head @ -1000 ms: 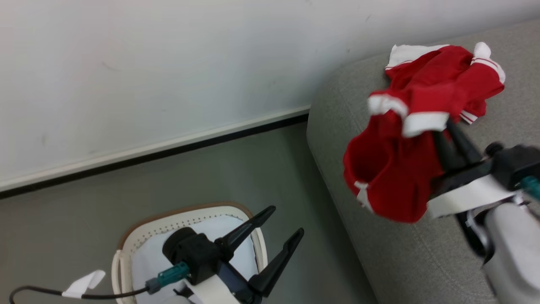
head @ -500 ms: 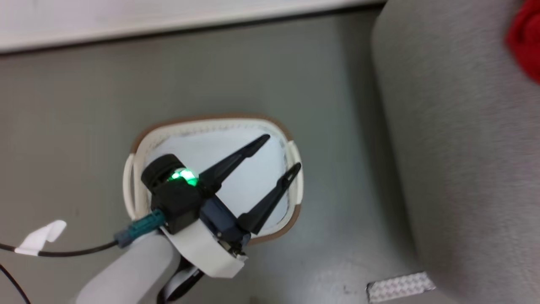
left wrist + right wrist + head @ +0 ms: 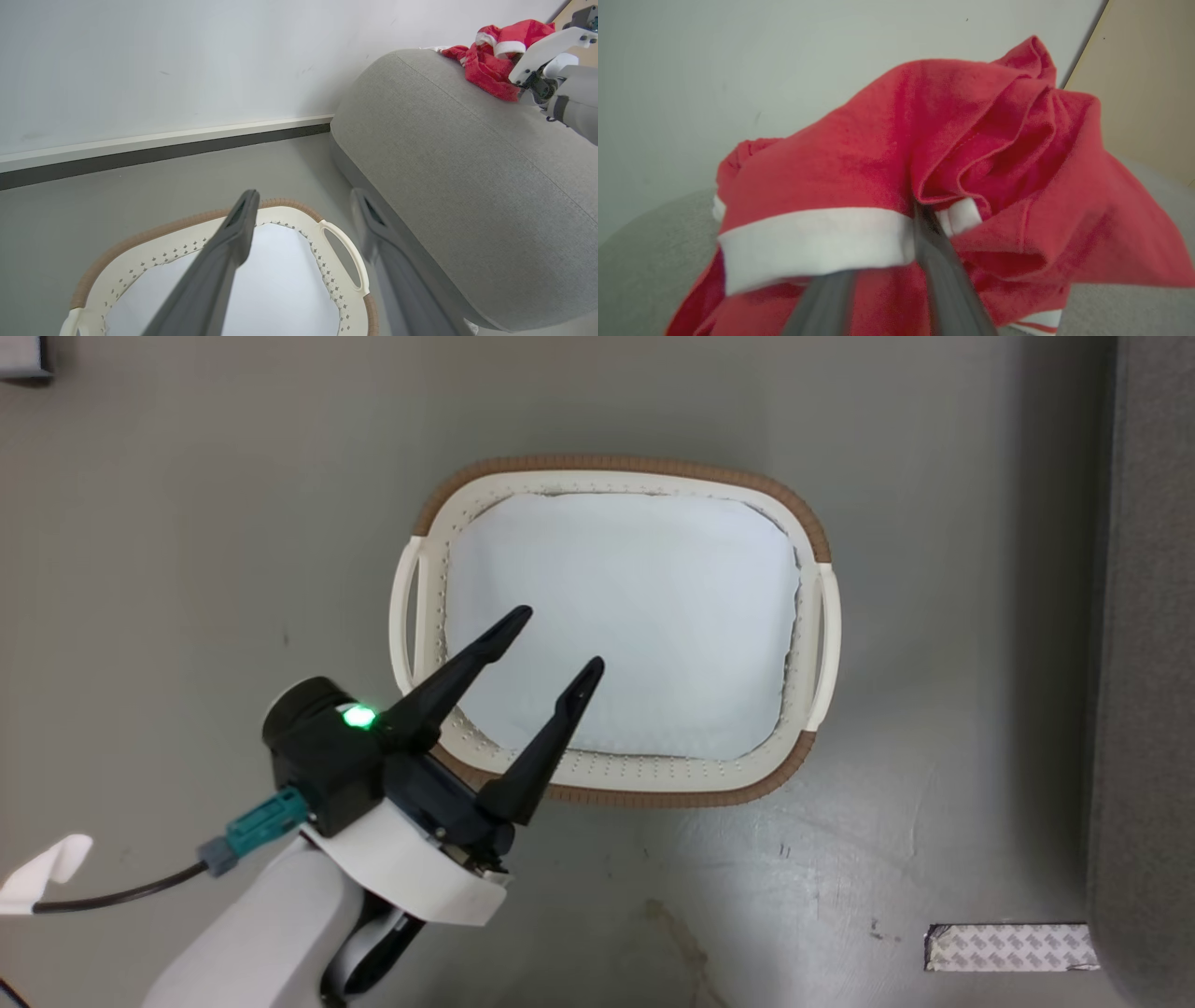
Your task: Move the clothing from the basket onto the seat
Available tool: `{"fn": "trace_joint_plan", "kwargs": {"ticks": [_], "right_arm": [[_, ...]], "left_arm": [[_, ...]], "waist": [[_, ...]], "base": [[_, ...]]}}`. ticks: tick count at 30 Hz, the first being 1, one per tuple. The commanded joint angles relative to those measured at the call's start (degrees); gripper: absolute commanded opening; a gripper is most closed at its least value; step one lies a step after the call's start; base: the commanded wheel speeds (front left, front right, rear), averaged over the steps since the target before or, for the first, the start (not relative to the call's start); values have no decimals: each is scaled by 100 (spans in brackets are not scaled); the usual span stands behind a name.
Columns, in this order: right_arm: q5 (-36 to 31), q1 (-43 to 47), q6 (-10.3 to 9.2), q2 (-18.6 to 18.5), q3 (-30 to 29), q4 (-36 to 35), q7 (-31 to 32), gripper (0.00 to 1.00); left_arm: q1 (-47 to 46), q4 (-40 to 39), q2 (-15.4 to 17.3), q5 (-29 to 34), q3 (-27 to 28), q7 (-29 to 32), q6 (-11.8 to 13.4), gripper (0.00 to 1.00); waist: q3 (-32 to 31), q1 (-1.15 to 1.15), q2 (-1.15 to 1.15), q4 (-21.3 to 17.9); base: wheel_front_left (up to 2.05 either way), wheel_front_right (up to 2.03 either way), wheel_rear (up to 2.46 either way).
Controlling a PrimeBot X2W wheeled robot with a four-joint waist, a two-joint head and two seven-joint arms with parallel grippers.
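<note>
The cream-white basket (image 3: pixel 616 464) with its brown rim stands on the floor, and just its white bottom shows inside. My left gripper (image 3: pixel 555 639) hangs open over its near left corner with nothing between the fingers. In the left wrist view the left gripper (image 3: pixel 303 196) points over the basket (image 3: pixel 163 252) toward the grey seat (image 3: pixel 458 154). The red clothing (image 3: pixel 486 74) with white trim lies bunched on top of the seat, with my right gripper (image 3: pixel 514 63) at it. In the right wrist view the right gripper (image 3: pixel 917 212) is opening at the clothing (image 3: pixel 878 158), its fingertips buried under the white band.
The seat (image 3: pixel 1148 663) runs down the right edge of the head view. A strip of patterned tape (image 3: pixel 1013 947) lies on the grey floor beside it. A white wall with a dark baseboard (image 3: pixel 163 151) stands behind the basket. A black cable (image 3: pixel 112 896) trails from my left wrist.
The head camera has swung down, so the basket now sits mid-picture and the right gripper with the clothing has left that view. My left gripper stays open over the basket.
</note>
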Motion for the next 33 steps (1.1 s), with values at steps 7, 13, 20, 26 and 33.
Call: {"fn": "trace_joint_plan", "kwargs": {"ticks": [7, 13, 20, 26, 33], "right_arm": [[231, 1068, -13, 164, 596, 207, -182, 100], [540, 2073, -13, 308, 1435, 230, -221, 100], [1376, 3236, -13, 394, 2561, -280, -220, 100], [2400, 4399, -13, 411, 3682, -592, -221, 100], [3148, 5668, -13, 400, 4924, -905, -221, 100]], "left_arm": [[449, 121, -107, 87, 444, -14, -30, 100], [1037, 360, -301, 85, 845, -14, 117, 100], [1780, 588, -642, 121, 1389, -10, 383, 100], [2491, 822, -1033, 273, 2045, -10, 604, 100], [3175, 1157, -1394, 630, 2643, -10, 538, 100]], "waist": [[-1106, -2, 0, -469], [-2183, -2, 0, -627], [-3104, -2, 0, -548], [-3816, -2, 0, -328], [-4344, -2, 0, -133]], "base": [[0, 0, 0], [0, 0, 0], [0, 0, 0], [0, 0, 0], [0, 0, 0]]}}
